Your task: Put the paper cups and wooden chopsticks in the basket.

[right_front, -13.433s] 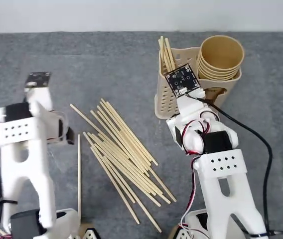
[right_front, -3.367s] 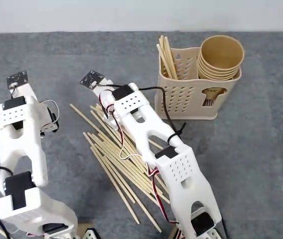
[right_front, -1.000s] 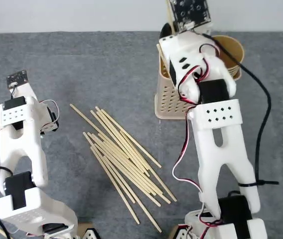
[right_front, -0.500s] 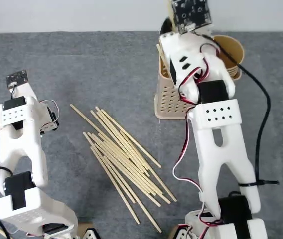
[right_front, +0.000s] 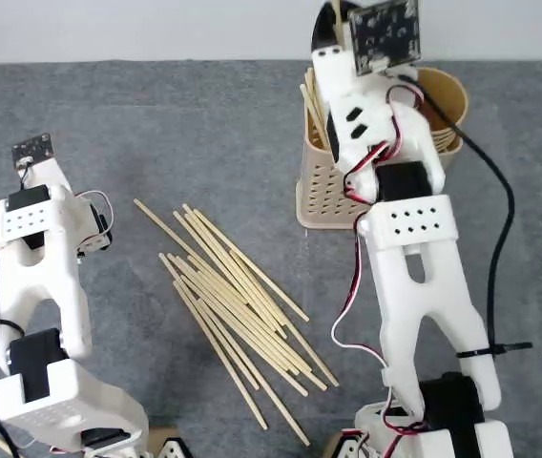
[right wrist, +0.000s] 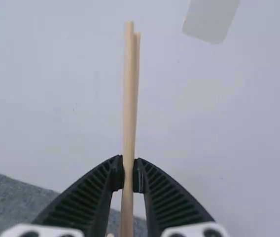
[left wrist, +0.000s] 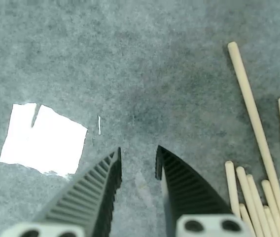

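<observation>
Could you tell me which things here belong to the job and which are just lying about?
Job: beige perforated plastic basket, stacked tan paper cups, loose pale wooden chopsticks, wooden pair in right gripper.
Lying about: flat white scrap, grey mat.

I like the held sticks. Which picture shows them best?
Right wrist view: the held sticks sit clamped in the right tool. High view catches their tip; left wrist view faces loose sticks instead.

Wht arms (right_front: 414, 277) — blk ridged grippers (left wrist: 137, 160)
</observation>
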Robot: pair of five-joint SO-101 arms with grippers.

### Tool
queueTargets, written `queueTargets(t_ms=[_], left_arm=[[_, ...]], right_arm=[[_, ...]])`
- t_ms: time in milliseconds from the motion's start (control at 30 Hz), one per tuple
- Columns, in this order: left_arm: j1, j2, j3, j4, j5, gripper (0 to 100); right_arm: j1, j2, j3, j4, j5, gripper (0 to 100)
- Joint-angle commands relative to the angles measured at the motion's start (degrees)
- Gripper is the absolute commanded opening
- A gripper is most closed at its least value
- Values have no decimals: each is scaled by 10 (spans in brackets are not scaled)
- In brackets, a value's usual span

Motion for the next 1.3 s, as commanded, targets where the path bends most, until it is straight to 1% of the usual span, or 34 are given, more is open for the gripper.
queueTargets(t_ms=[0, 67, 133, 233, 267, 300, 433, 533, 667, 833, 867, 1000, 1267], left_arm=[[0, -4, -2, -9, 5, 107], [0, -4, -2, -9, 5, 107], [0, -4, -2, -9, 5, 107], [0, -4, -2, -9, 5, 107], [0, -4, -2, -9, 5, 107], [0, -4, -2, -9, 5, 107], [0, -4, -2, -9, 5, 107], [0, -4, -2, -9, 5, 107], [1, -4, -2, -9, 5, 107], [1, -4, -2, -9, 5, 107], [1, -4, -2, -9, 5, 107], [1, -4, -1, -9, 5, 107], [6, -4, 2, -10, 4, 105]], right_arm=[[18, -29, 47, -68, -9, 10], [22, -29, 69, -84, -9, 13], [21, -29, 75, -76, -9, 32], [17, -35, 56, -15, -9, 162], [17, -42, 47, 10, -10, 194], [16, -51, 38, 36, -10, 202], [1, -105, 14, 138, -10, 156], [-22, -157, 15, 204, -9, 136], [-54, -223, 15, 320, -8, 106], [-87, -276, 19, 462, -5, 11], [-91, -282, 26, 483, -7, 6], [-105, -290, 74, 532, -9, 9], [-107, -290, 214, 529, -9, 9]])
